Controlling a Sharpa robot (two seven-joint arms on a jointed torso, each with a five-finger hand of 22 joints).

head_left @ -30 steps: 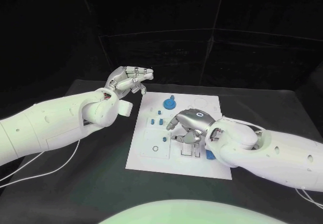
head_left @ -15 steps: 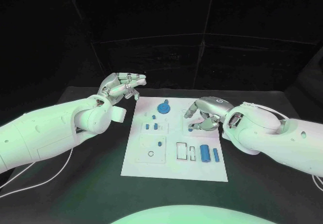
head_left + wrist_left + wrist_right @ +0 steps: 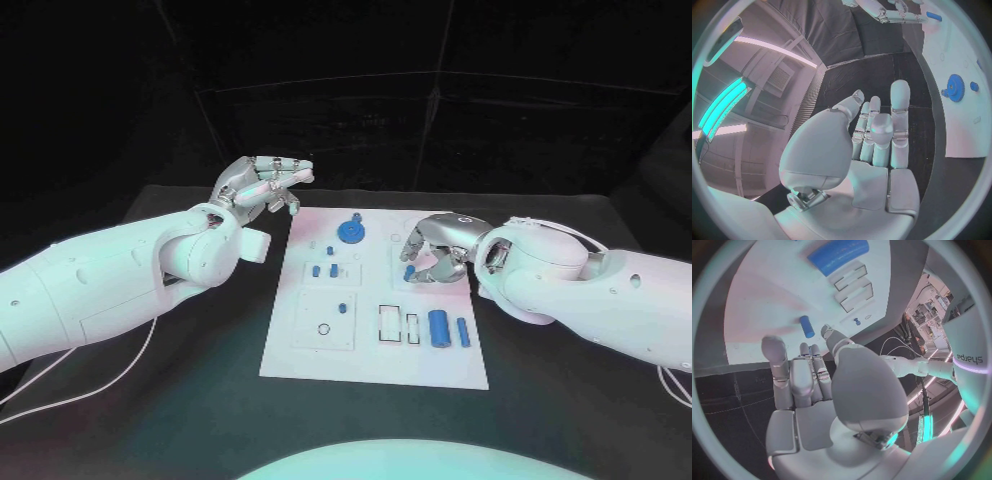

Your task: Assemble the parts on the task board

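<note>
**A:** Where is the task board (image 3: 378, 345)?

**B:** Flat on the middle of the black desk (image 3: 173, 400), between the two arms. In the head view it carries a blue gear (image 3: 352, 230) near its far edge, two blue cylinders (image 3: 438, 327) side by side near its right edge, and several smaller blue pegs (image 3: 333, 269) at centre; the pegs are too small to count reliably.

**A:** What do the wrist views add?

**B:** The right wrist view shows a large blue cylinder (image 3: 837, 255) beside rectangular slots, plus one small blue peg (image 3: 806, 326) lying on the board just beyond the fingertips. The left wrist view shows the gear from the side (image 3: 955, 88).

**A:** Hand states?

**B:** Right hand (image 3: 431, 252): over the board's right part, fingers curled downward; whether it holds anything, I cannot tell. Left hand (image 3: 263, 182): raised off the board's far left corner, fingers loosely extended, holding nothing.
</note>
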